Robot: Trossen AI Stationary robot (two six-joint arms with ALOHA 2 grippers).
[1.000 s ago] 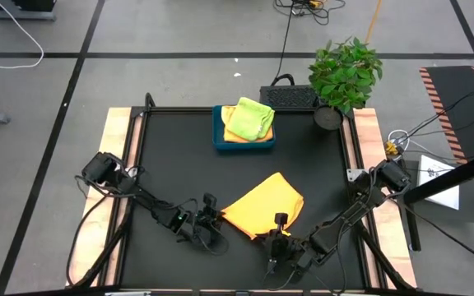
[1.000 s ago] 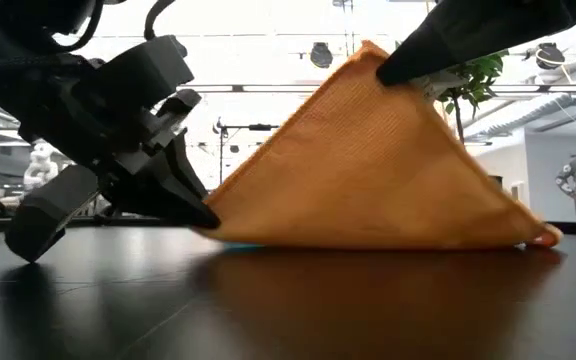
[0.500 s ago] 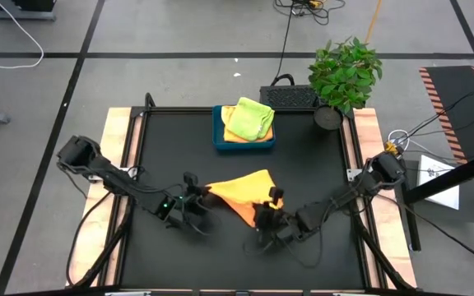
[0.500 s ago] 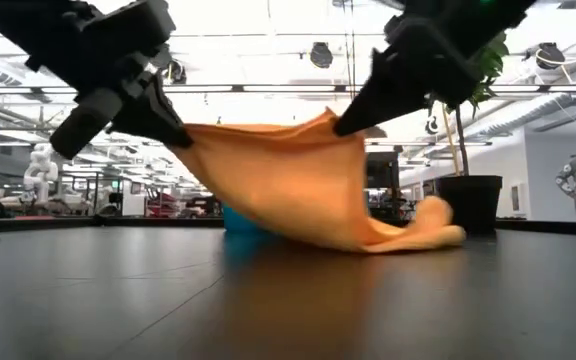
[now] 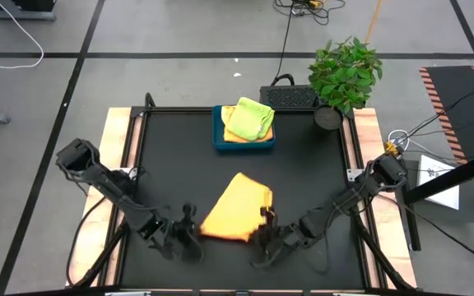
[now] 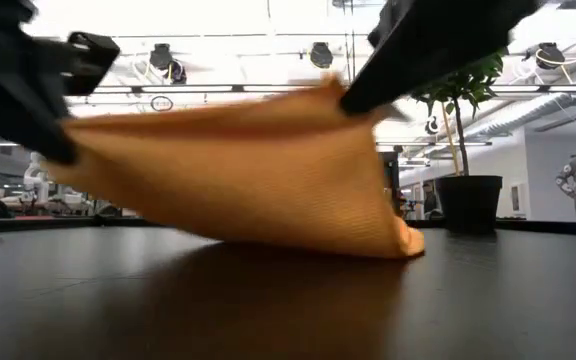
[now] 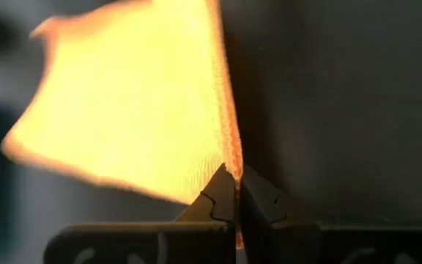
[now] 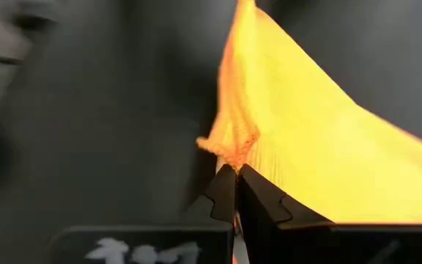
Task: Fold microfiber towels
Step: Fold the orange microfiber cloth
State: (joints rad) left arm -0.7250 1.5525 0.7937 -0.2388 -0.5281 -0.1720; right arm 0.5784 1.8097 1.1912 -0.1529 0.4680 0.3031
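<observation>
We see a black table (image 5: 171,164) with a blue tray (image 5: 218,141) near its far edge, where a lime green towel (image 5: 250,118) sits atop an orange one. Nearer the front, an orange towel (image 5: 235,208) hangs lifted between both arms — its far end trails on the tabletop. The left gripper (image 7: 237,192) has its fingers pinched tight on one near corner; the right gripper (image 8: 236,189) is likewise clamped on the other corner. A potted plant (image 5: 344,74) stands at the far right corner.
</observation>
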